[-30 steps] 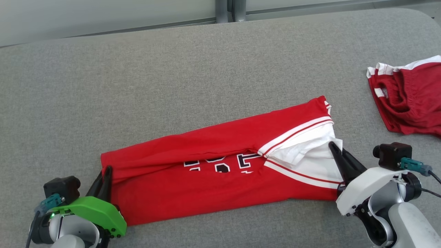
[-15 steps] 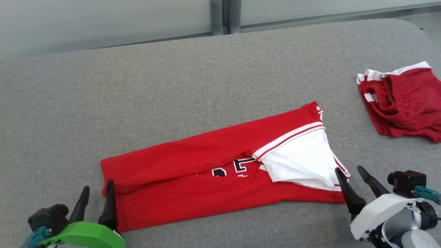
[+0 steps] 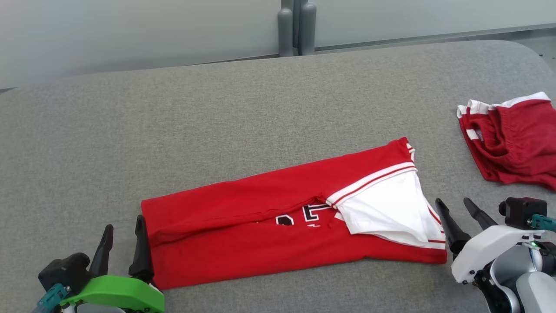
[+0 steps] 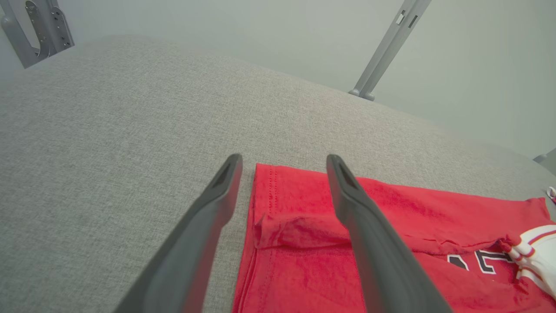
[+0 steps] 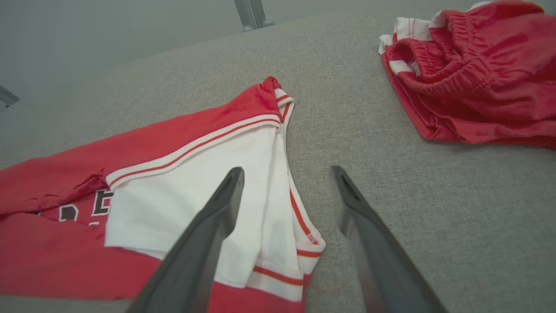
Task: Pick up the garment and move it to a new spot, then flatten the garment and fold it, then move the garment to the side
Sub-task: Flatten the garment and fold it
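The garment is a red shirt with white sleeves and dark lettering, folded into a long strip on the grey table. My left gripper stands open at its left end with nothing between its fingers. In the left wrist view, the left gripper straddles the garment's short edge. My right gripper is open and holds nothing, just off the right end. In the right wrist view, the right gripper has one finger over the garment's white sleeve and the other over bare table.
A second red garment with white trim lies bunched at the table's right edge, also seen in the right wrist view as a red heap. Grey posts stand behind the far edge. Bare table stretches behind and left of the shirt.
Both grippers have opened, let go of the garment's ends and drawn back a little. The white sleeve has settled flat. The head camera has shifted.
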`<state>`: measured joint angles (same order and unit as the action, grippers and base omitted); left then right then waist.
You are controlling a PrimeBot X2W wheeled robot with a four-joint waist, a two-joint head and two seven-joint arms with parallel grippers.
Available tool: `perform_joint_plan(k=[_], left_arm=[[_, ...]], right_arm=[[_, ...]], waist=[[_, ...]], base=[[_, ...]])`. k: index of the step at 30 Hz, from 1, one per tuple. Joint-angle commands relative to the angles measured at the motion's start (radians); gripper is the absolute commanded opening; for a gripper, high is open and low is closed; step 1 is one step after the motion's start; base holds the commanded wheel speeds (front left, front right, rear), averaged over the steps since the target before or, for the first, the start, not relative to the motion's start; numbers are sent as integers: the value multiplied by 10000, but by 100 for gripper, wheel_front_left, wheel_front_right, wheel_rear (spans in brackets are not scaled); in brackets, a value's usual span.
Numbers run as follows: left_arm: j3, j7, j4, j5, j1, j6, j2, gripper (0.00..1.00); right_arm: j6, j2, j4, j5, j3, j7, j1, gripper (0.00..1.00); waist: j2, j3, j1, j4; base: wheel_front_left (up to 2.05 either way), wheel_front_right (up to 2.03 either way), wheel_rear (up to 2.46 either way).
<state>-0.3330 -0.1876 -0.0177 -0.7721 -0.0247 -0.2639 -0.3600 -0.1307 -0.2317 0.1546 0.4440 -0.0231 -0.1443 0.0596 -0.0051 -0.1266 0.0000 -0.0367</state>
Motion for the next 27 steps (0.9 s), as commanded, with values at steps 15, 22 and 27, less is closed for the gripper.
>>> perform_joint_plan(k=[15,22,27], left_arm=[[-25,-163,-32,37,164,-122,78,100],[-66,-185,-53,2,83,-102,97,100],[-90,-182,-57,-6,4,-119,86,100]], right_arm=[[0,-169,2869,-2,128,-1261,1759,100],[0,-129,4037,172,-101,-1500,2197,100],[-3,-29,4622,142,-489,-1735,2423,100]], waist=[[51,207,0,1234],[51,339,0,1524],[51,408,0,1625]], base=[[0,0,0],[0,0,0],[0,0,0]])
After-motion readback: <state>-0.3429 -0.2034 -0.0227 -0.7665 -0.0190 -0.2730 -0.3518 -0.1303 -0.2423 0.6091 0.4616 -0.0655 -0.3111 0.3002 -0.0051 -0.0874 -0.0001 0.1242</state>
